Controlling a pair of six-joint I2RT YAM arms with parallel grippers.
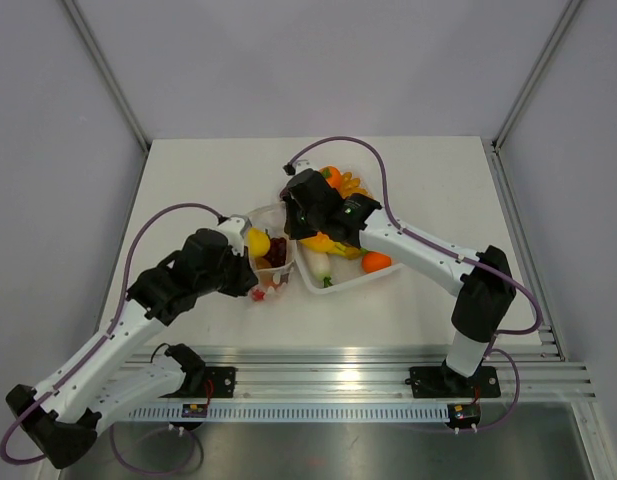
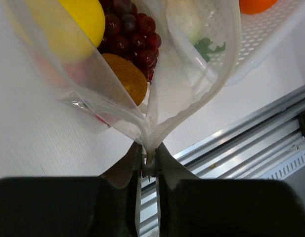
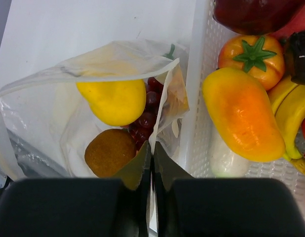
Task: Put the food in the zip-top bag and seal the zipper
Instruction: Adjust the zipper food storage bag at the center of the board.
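The clear zip-top bag (image 1: 270,248) lies between the arms, left of the tray, its mouth gaping. Food inside it: a yellow fruit (image 3: 112,101), purple grapes (image 2: 135,34) and a brown kiwi (image 3: 110,153). My left gripper (image 2: 149,158) is shut on the near end of the bag's mouth, pinching the rim together. The zipper (image 2: 219,84) curves away from it as a thick clear strip. My right gripper (image 3: 151,148) is shut on the bag's edge on the tray side. From above, the left gripper (image 1: 250,268) and the right gripper (image 1: 291,222) stand at opposite sides of the bag.
A white perforated tray (image 3: 194,98) touches the bag's right side. It holds a mango (image 3: 241,116), a tomato (image 3: 251,54), a dark red apple (image 3: 256,12), a banana (image 3: 290,113) and a white radish (image 3: 226,158). The aluminium rail (image 1: 368,365) runs along the near edge.
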